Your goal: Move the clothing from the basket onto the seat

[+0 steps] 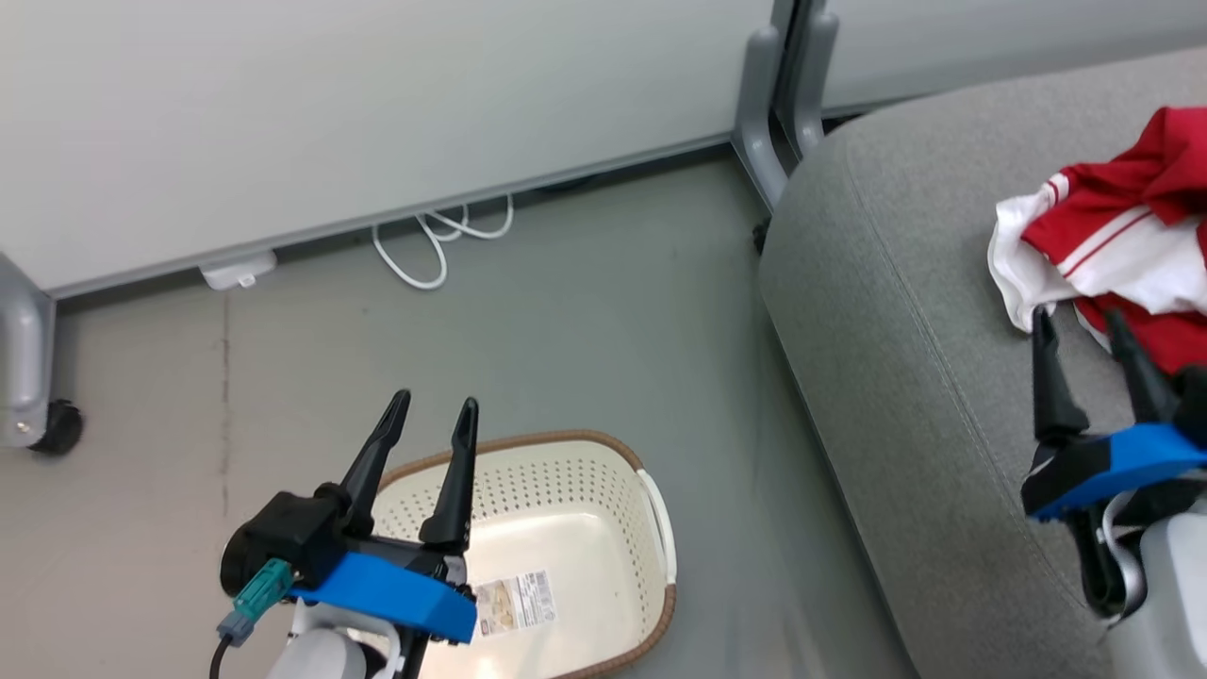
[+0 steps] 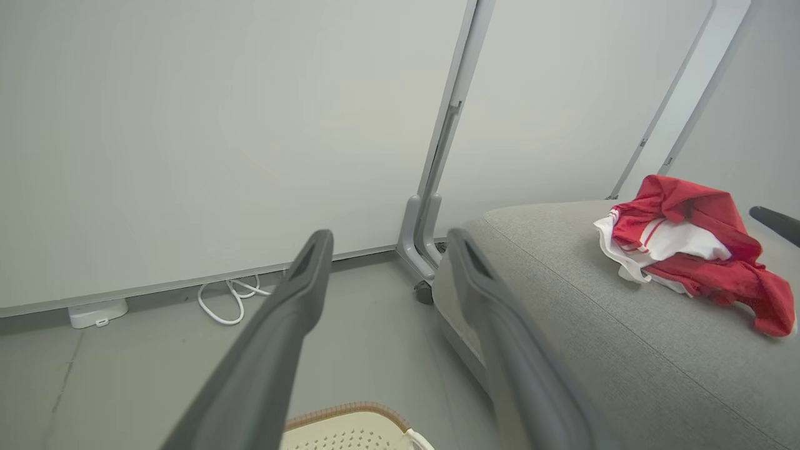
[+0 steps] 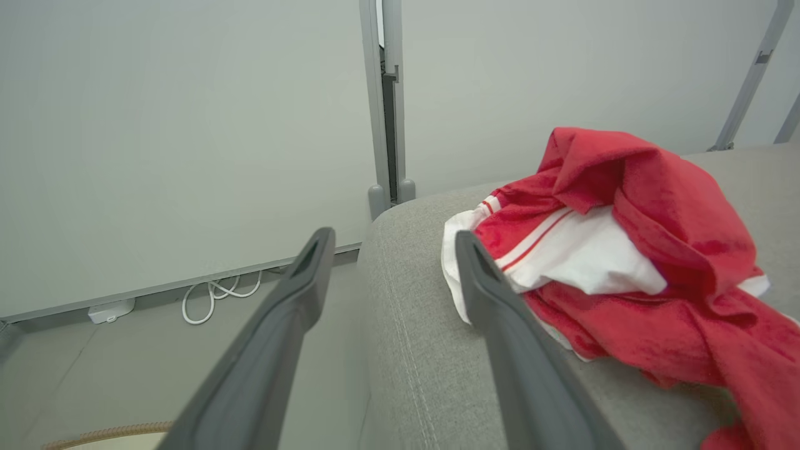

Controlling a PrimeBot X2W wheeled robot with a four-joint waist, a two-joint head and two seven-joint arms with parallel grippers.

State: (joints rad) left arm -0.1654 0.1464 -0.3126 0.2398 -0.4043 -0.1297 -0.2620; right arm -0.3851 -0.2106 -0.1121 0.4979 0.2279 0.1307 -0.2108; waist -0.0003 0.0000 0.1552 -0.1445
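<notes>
Red clothing (image 1: 1122,226) is found heaped on the grey seat (image 1: 905,311); the basket (image 1: 566,528) is set on the floor (image 1: 585,311) beside it. The left gripper (image 1: 436,399) and right gripper (image 1: 1077,314) are held with jaws apart.

I see the clothing (image 1: 1122,226) piled on the seat (image 1: 905,311), basket (image 1: 566,471) (sticker (image 1: 515,604) inside) on the floor (image 1: 566,302), left gripper (image 1: 436,404) and right gripper (image 1: 1077,319) spread.

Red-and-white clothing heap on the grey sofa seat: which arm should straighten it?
Right. The right tool, open, sits beside the red-and-white clothing heap; the left tool hovers by the cream perforated basket.
</notes>
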